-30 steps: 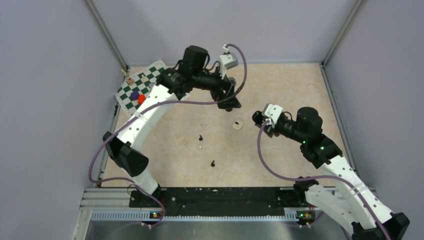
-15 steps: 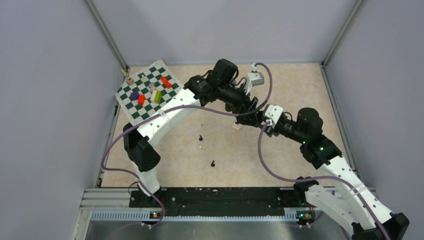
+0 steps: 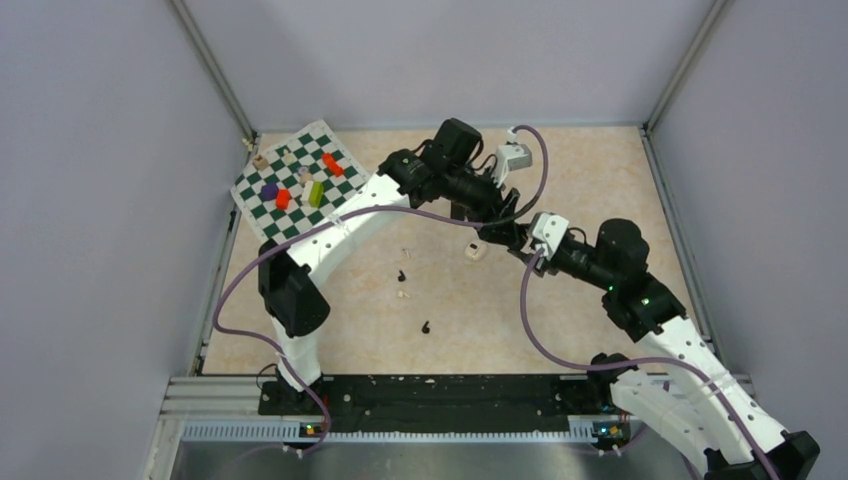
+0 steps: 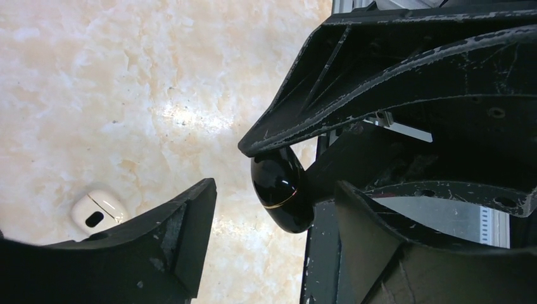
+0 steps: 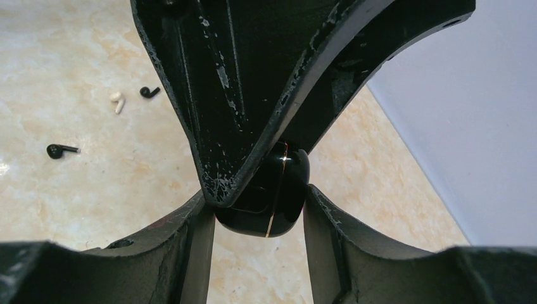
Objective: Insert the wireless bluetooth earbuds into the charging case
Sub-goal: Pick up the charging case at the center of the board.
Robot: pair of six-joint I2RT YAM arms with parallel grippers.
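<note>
Both arms are meeting up past the middle of the table. The left arm (image 3: 340,215) is stretched way out, reaching across to its right with the wrist (image 3: 470,190) angled down. The right arm (image 3: 680,340) is bent at the elbow and pointing forward and left, forearm pretty low. The grippers end up nose to nose. The right gripper (image 5: 256,193) has both fingers pinched on the sides of the black charging case (image 5: 263,212). The left gripper (image 4: 273,190) sits around that same case with its jaws spread, a gap showing on each side, so no contact from what I can see.
</note>
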